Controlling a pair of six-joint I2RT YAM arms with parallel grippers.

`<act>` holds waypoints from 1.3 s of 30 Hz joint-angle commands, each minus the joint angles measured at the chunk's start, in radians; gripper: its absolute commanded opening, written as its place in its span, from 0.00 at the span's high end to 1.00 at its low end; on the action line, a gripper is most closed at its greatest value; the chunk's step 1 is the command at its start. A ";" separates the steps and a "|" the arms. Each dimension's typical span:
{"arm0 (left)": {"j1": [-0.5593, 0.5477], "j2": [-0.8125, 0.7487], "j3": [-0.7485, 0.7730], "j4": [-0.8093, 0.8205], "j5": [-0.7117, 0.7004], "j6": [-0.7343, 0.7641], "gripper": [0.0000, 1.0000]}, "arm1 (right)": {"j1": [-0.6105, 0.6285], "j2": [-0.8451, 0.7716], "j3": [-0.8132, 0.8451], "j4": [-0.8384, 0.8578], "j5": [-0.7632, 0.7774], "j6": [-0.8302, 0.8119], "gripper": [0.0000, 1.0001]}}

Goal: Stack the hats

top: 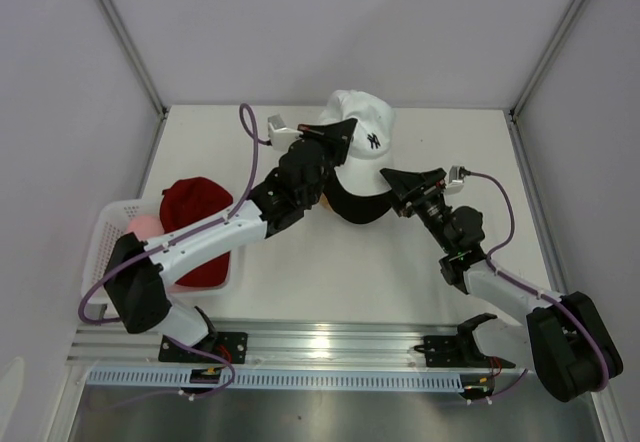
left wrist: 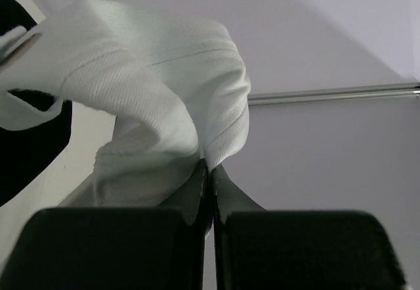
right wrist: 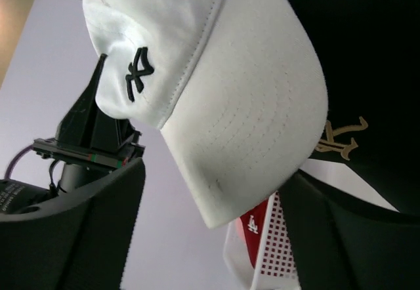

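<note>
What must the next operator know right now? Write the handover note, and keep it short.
Left claw: shut on the crown fabric of the white hat, near the table's far edge.
Right claw: open, fingers either side of that hat's brim, not gripping.
What looks like a black cap with a gold logo lies on the table below the raised white hat.
Red hat and pink hat lie in the white basket, left side.
Done: no finished stack visible.
Left: settle the white hat, then add the basket hats.
</note>
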 commanded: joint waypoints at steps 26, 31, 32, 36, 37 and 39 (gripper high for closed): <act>0.528 -0.541 -0.241 -0.101 0.522 0.824 0.00 | -0.125 0.267 0.798 -0.212 -0.454 0.109 1.00; 0.531 -0.628 -0.327 -0.069 0.390 1.032 0.00 | -0.071 0.427 0.985 -0.527 -0.496 0.051 1.00; 0.531 -0.630 -0.325 -0.058 0.395 1.049 0.00 | -0.067 0.447 1.031 -0.573 -0.531 0.009 1.00; 0.531 -0.581 -0.287 -0.104 0.437 1.098 0.00 | -0.033 0.475 1.245 -0.938 -0.518 -0.267 1.00; 0.531 -0.567 -0.266 -0.124 0.448 1.099 0.00 | -0.036 0.463 1.248 -0.930 -0.515 -0.272 1.00; 0.531 -0.534 -0.232 -0.183 0.485 1.093 0.00 | -0.025 0.434 1.274 -1.039 -0.380 -0.416 1.00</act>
